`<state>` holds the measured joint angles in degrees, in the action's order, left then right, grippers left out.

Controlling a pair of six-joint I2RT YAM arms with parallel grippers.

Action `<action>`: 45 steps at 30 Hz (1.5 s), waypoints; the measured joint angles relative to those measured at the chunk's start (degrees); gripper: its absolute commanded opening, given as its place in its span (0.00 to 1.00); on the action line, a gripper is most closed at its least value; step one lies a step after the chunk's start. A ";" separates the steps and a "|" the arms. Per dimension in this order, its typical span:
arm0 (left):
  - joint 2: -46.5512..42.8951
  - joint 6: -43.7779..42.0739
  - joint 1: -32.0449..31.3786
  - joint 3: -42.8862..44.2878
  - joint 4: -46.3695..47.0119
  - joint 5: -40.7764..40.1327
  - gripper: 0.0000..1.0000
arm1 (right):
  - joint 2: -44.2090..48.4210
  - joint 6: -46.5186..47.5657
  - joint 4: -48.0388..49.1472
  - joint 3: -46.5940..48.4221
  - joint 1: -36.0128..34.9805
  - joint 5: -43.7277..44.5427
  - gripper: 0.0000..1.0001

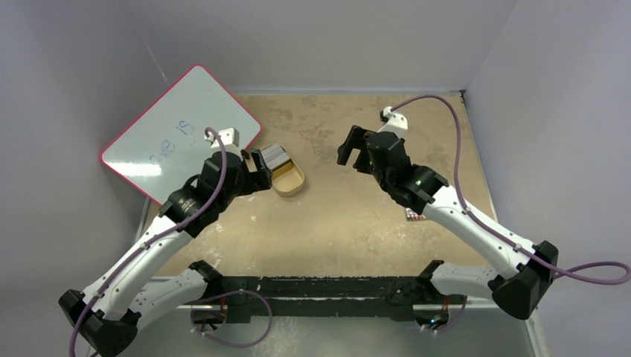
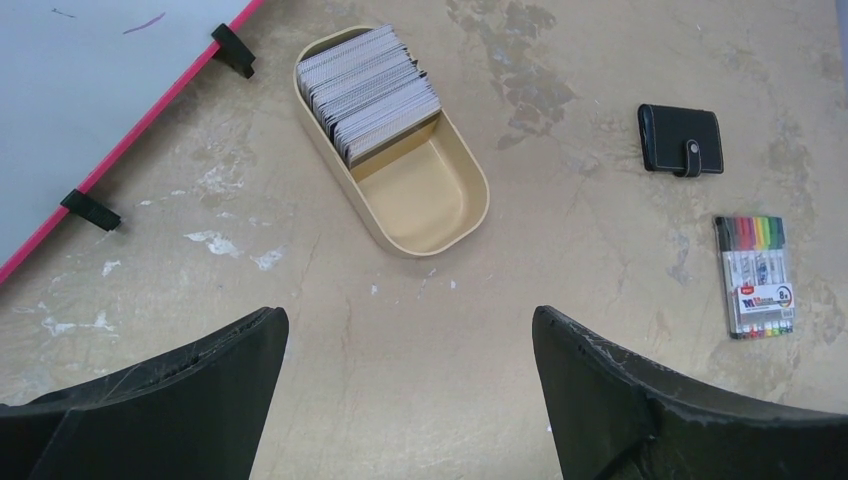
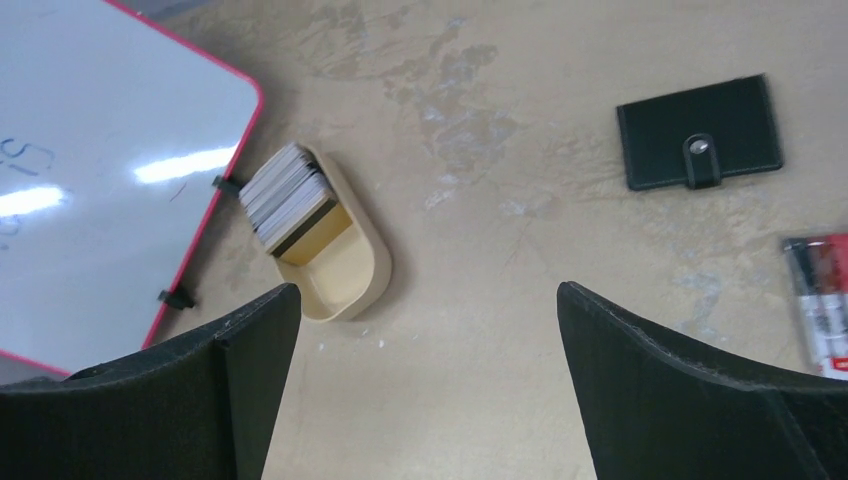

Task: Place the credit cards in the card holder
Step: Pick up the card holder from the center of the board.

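The credit cards (image 2: 365, 88) stand on edge as a packed stack in one end of a gold oval tin (image 2: 425, 195). In the right wrist view the front card of the stack (image 3: 308, 226) shows gold with a black stripe. The card holder (image 2: 680, 140) lies shut and snapped on the table, right of the tin; the right wrist view also shows the card holder (image 3: 700, 130). In the top view it is hidden by the right arm. My left gripper (image 2: 408, 312) hovers open and holds nothing, just beside the tin (image 1: 289, 180). My right gripper (image 3: 428, 288) is also open and holds nothing, above the table's middle.
A red-framed whiteboard (image 1: 178, 134) lies at the back left, close to the tin. A pack of coloured pens (image 2: 757, 275) lies near the card holder, partly under the right arm in the top view. Grey walls enclose the table.
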<state>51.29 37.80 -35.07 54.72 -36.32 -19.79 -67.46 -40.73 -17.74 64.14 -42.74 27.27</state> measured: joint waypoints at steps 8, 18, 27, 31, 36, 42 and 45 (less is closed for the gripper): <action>-0.42 -1.14 0.00 -4.96 2.10 -0.66 0.92 | -4.98 6.45 1.20 2.86 4.39 4.26 0.91; -1.38 -2.14 0.00 -8.61 3.80 -2.21 0.91 | -19.32 15.87 5.01 2.86 17.57 2.05 0.50; -2.12 -3.56 0.00 -8.61 4.02 -2.73 0.91 | -32.26 21.46 9.22 3.45 23.21 -3.34 0.37; -3.93 -4.42 0.00 -8.61 4.09 -2.78 0.91 | -37.29 22.97 9.38 3.76 24.83 -4.22 0.37; -6.16 -4.50 0.00 -8.61 4.13 -2.99 0.91 | -39.21 24.35 10.40 3.78 26.47 -6.88 0.38; -5.57 -4.52 0.00 -8.61 4.13 -2.99 0.91 | -39.47 25.66 12.41 3.78 27.32 -11.04 0.39; -5.38 -4.55 0.00 -8.61 4.13 -2.99 0.90 | -40.22 26.25 12.85 3.80 27.39 -12.17 0.39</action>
<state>45.91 33.26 -35.07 46.11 -32.18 -22.79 -107.68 -14.48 -4.89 67.94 -15.35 15.09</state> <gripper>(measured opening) 0.909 0.387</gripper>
